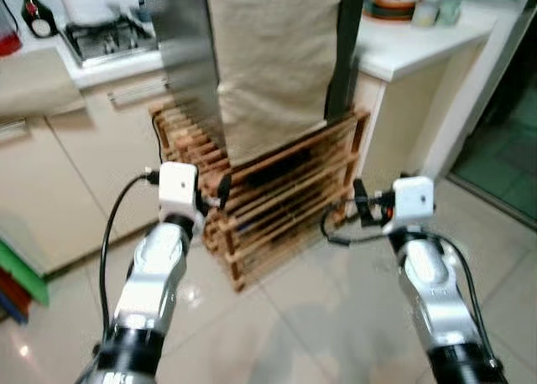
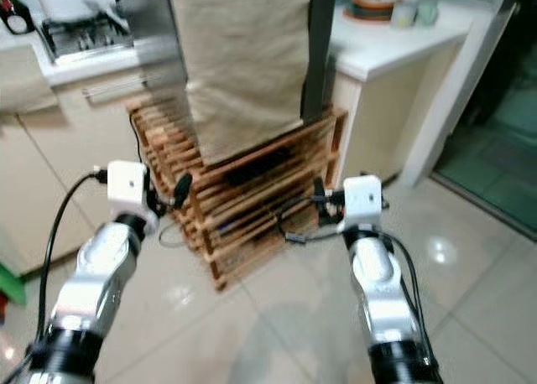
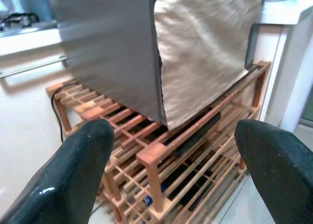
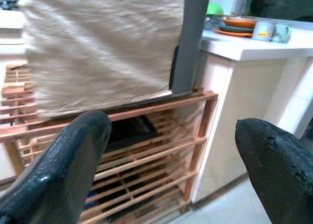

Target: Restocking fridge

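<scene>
1. standing wide apart and empty, the jaws of the left gripper (image 3: 166, 170) point at a slatted wooden rack (image 3: 195, 150); one black finger (image 3: 68, 180) shows at each side of the left wrist view.
2. the right gripper (image 4: 168, 170) has its jaws spread just as wide, holding nothing, and it also faces the rack.
3. in the head views both silver arms reach forward over the pale tiled floor (image 1: 336, 317), the left gripper near the rack's front left corner, the right gripper near its right end.
4. the fridge (image 1: 180, 57), a steel-grey box, stands on top of the wooden rack, and its front is draped with a beige cloth (image 1: 273, 57) that hangs down to the rack's top shelf.
5. a dark flat object (image 4: 129, 131) lies on an upper shelf of the rack under the cloth; what it is cannot be told.
6. a black cable (image 3: 61, 111) runs down at the rack's left side.
7. beside the fridge on the robot's right is a white countertop (image 1: 403, 44) carrying stacked plates (image 4: 234, 26) and two cups (image 4: 271, 32).
8. to the left stand cream cabinets (image 1: 84, 166) with a gas hob (image 1: 105, 36) on the counter above them.
</scene>
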